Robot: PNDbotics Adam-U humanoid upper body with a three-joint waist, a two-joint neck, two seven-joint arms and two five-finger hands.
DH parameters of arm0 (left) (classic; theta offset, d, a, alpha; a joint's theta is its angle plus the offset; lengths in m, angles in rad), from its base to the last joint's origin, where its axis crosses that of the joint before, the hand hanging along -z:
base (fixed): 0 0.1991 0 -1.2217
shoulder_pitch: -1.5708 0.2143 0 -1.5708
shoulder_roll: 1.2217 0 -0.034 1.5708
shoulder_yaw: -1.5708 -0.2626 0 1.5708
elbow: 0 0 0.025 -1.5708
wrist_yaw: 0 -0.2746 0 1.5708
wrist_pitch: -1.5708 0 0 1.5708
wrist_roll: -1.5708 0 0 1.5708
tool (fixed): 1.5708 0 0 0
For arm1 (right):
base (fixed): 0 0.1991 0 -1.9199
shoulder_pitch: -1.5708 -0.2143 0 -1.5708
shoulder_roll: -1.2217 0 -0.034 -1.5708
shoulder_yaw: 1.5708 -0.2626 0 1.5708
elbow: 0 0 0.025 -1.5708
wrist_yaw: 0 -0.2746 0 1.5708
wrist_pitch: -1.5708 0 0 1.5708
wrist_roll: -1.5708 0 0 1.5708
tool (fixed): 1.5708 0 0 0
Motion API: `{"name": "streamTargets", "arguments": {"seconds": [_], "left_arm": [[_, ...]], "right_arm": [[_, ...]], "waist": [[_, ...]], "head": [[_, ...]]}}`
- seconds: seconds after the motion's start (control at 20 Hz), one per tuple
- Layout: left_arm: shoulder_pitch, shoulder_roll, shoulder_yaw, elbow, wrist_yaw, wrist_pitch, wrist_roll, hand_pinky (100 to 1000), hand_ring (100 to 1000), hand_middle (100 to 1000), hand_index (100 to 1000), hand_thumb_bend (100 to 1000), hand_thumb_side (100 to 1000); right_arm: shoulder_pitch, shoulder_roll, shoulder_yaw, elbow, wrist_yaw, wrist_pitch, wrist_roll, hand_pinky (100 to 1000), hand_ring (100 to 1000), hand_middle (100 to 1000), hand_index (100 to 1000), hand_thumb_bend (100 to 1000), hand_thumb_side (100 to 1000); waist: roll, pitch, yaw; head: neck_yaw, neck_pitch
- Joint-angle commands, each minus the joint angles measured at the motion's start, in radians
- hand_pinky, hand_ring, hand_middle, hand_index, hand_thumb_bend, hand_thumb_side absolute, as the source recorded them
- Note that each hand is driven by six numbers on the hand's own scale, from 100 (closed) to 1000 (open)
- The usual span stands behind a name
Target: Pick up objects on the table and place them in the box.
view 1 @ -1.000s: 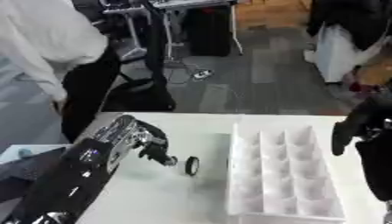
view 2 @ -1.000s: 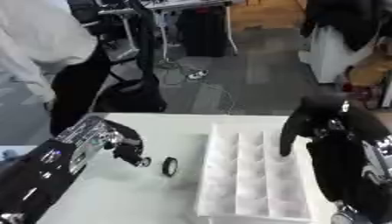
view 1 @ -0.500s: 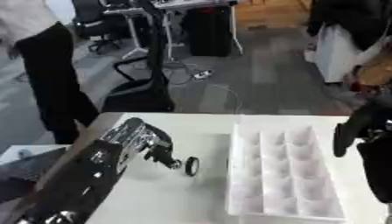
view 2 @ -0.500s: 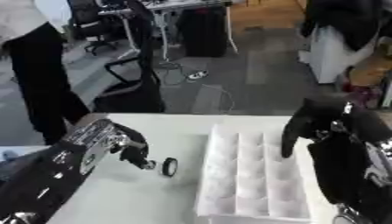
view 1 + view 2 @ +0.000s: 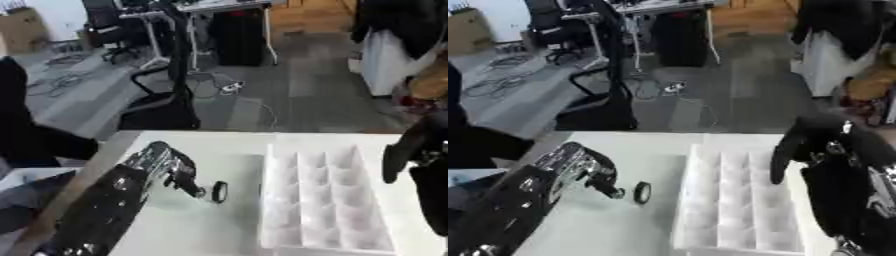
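A small black ring-shaped object (image 5: 220,191) stands on edge on the white table, just left of the white compartment box (image 5: 324,200). My left hand (image 5: 162,165) comes in from the lower left with its fingers curled; the fingertips (image 5: 196,190) reach to just beside the ring and hold nothing. My right hand (image 5: 811,145) hangs over the box's right side, its fingers bent downward and empty. The box's compartments look empty.
The white table (image 5: 192,220) ends at a far edge near the top of the box. Beyond it lie a grey floor, a black office chair (image 5: 162,107) and desks. A dark shape (image 5: 35,145) sits at the table's left edge.
My left hand has edged to the right, closer to the black ring. The view has shifted a little. The person at the far left has moved partly out of sight. My right hand has stayed put.
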Motion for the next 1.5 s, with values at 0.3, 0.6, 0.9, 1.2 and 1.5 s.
{"name": "streamTargets", "arguments": {"seconds": [0.3,0.6,0.9,1.2,1.5], "left_arm": [[-0.038,-0.004,0.010,-0.020,0.044,-0.001,0.026,290,472,556,773,1000,1000],[-0.044,-0.016,0.007,-0.014,0.040,-0.008,0.041,281,470,553,775,1000,1000],[-0.048,-0.011,0.006,-0.010,-0.045,0.007,0.058,292,484,542,761,1000,1000],[-0.053,-0.010,0.014,0.003,-0.136,0.017,0.065,293,488,535,751,1000,1000],[-0.059,-0.029,0.031,0.033,-0.175,0.040,0.143,278,487,546,750,1000,1000]], "right_arm": [[-0.021,0.008,0.000,-0.013,-0.006,0.000,0.006,298,417,523,736,100,896],[-0.025,0.014,0.000,-0.017,-0.007,0.000,0.008,301,418,524,736,100,896],[-0.023,0.011,0.001,-0.017,-0.009,0.001,0.008,300,417,523,736,100,895],[-0.024,0.008,0.001,-0.017,-0.013,0.002,0.010,301,417,523,737,100,896],[-0.026,0.013,0.000,-0.019,-0.013,0.002,0.012,303,418,524,737,100,897]], "waist": [[-0.004,-0.013,-0.010],[-0.002,-0.011,-0.024],[0.004,-0.006,-0.028],[0.006,-0.003,-0.028],[0.007,-0.002,-0.034]], "head": [[0.013,-0.021],[0.018,-0.023],[0.023,-0.021],[0.024,-0.023],[0.029,-0.033]]}}
